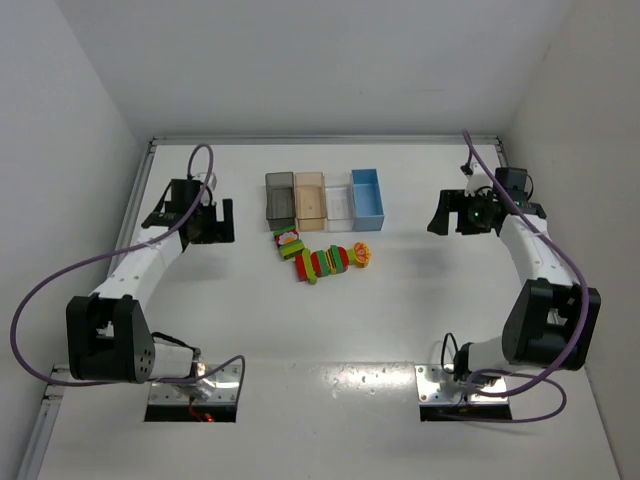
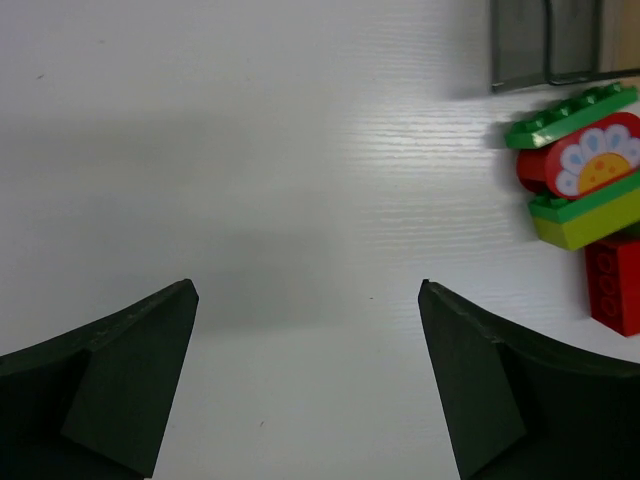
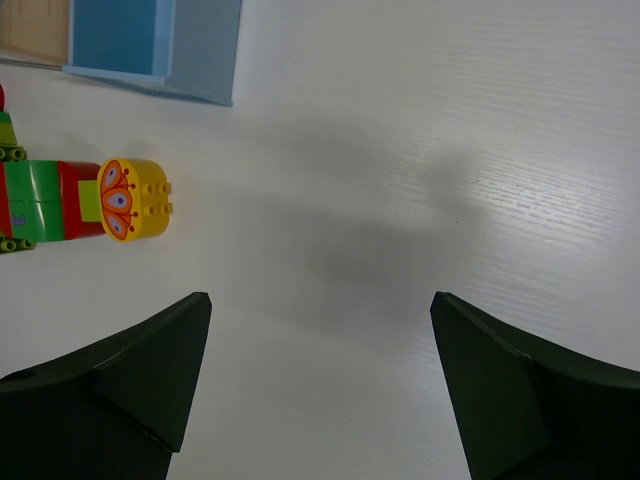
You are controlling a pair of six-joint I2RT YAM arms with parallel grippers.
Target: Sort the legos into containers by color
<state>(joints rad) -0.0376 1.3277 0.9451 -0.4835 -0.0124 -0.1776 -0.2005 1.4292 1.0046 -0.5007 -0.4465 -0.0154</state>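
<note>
Arms of yours rose from the near edge and bent outward, left gripper (image 1: 213, 222) and right gripper (image 1: 447, 213) each hovering above the table (image 1: 330, 340), jaws spread wide, gripping nothing. Between them you had the legos (image 1: 322, 256) lying in a stuck-together cluster on the table, well apart from both grippers. Just beyond stood the containers (image 1: 325, 205) in a row: dark grey bin (image 1: 279, 198), tan bin (image 1: 310, 200), clear bin (image 1: 339, 201), blue bin (image 1: 368, 196).

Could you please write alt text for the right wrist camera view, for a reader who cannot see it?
The right end effector is open and empty above a white table. At the left lies a yellow lego with an orange print, joined to red and green legos; the blue container is at the top left.
</note>
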